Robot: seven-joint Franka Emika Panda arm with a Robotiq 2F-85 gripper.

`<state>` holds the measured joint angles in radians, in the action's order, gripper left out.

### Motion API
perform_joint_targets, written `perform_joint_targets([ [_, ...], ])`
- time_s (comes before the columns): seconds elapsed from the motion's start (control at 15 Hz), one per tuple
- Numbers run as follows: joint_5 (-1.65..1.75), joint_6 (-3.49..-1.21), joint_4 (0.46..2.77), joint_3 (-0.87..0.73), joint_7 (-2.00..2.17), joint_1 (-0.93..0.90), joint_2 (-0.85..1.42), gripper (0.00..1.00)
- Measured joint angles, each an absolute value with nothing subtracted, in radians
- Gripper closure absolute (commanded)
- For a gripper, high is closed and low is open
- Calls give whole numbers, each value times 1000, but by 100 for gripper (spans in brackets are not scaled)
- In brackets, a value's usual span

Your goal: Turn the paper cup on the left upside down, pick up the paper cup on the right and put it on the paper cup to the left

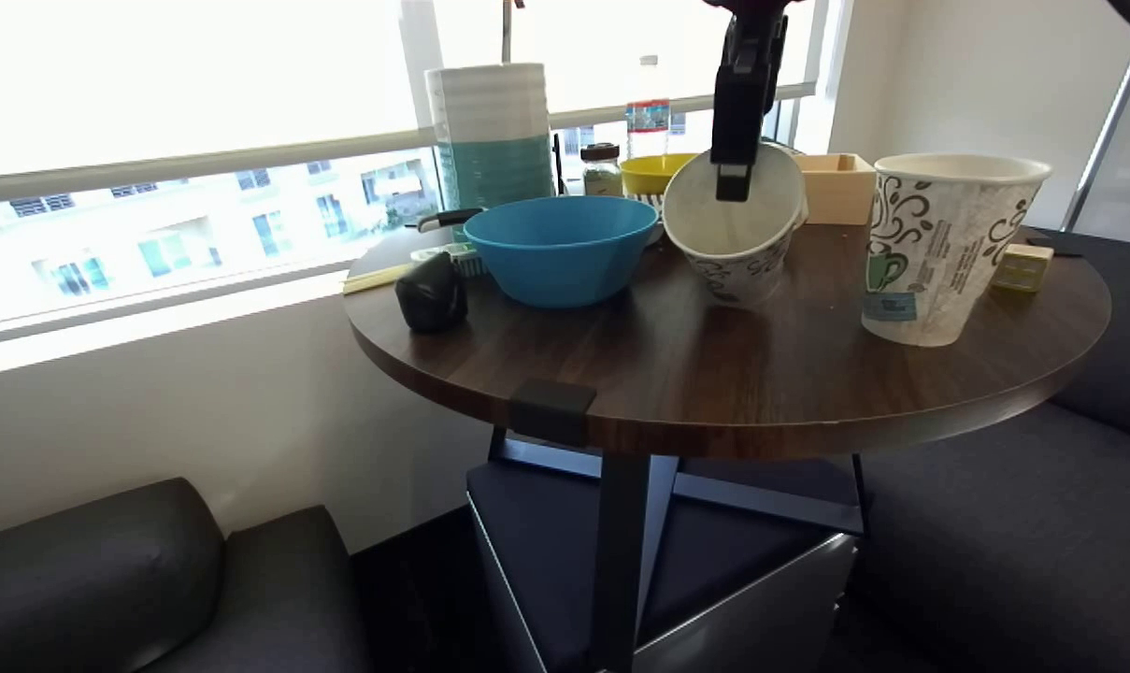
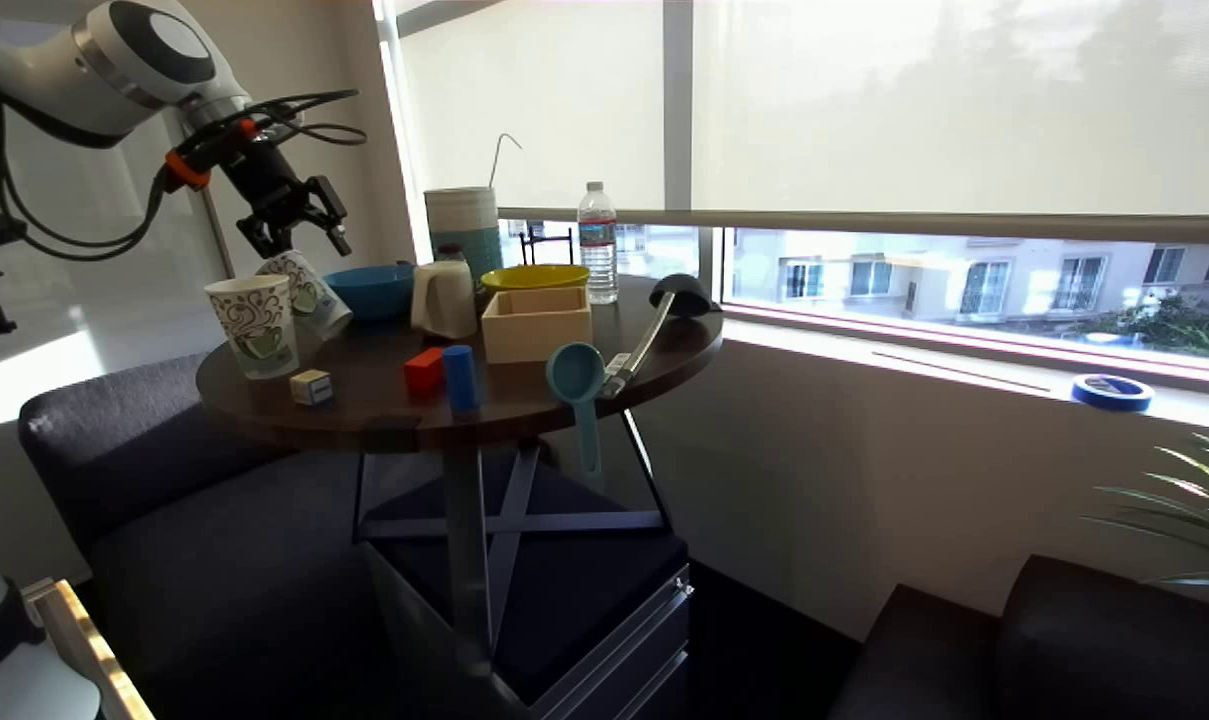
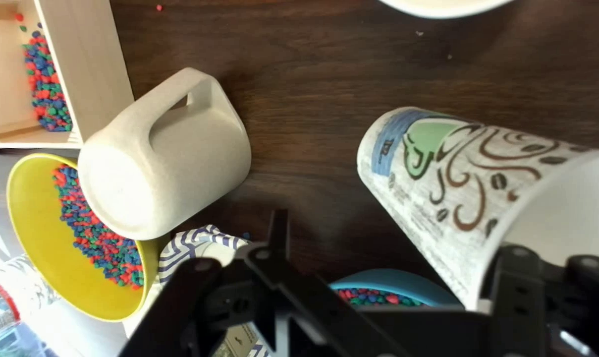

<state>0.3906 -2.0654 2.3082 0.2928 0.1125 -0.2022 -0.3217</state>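
Observation:
A white paper cup with brown swirls (image 1: 733,224) is tilted well over, its mouth facing up toward my gripper. It also shows in an exterior view (image 2: 314,305) and in the wrist view (image 3: 443,188). I cannot tell whether it rests on the table or hangs on a finger. My gripper (image 2: 307,245) is open above it. In the wrist view, one finger is at the cup's rim, partly in its mouth; the other stands apart over the table. A matching paper cup (image 1: 948,252) stands upright beside it, also in an exterior view (image 2: 254,325); its rim shows in the wrist view (image 3: 445,10).
On the round table (image 1: 677,374) are a blue bowl (image 1: 565,262), a white pitcher (image 3: 200,144), a yellow bowl (image 3: 36,213), a wooden box (image 2: 536,335) and a water bottle (image 2: 597,245). A small wood block (image 2: 311,387) lies by the upright cup.

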Motion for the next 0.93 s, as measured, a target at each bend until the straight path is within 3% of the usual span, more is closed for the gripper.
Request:
perform_joint_targets([
  [0.93, -3, -2040, 2269, 149, -106, -212, -351, 0],
])
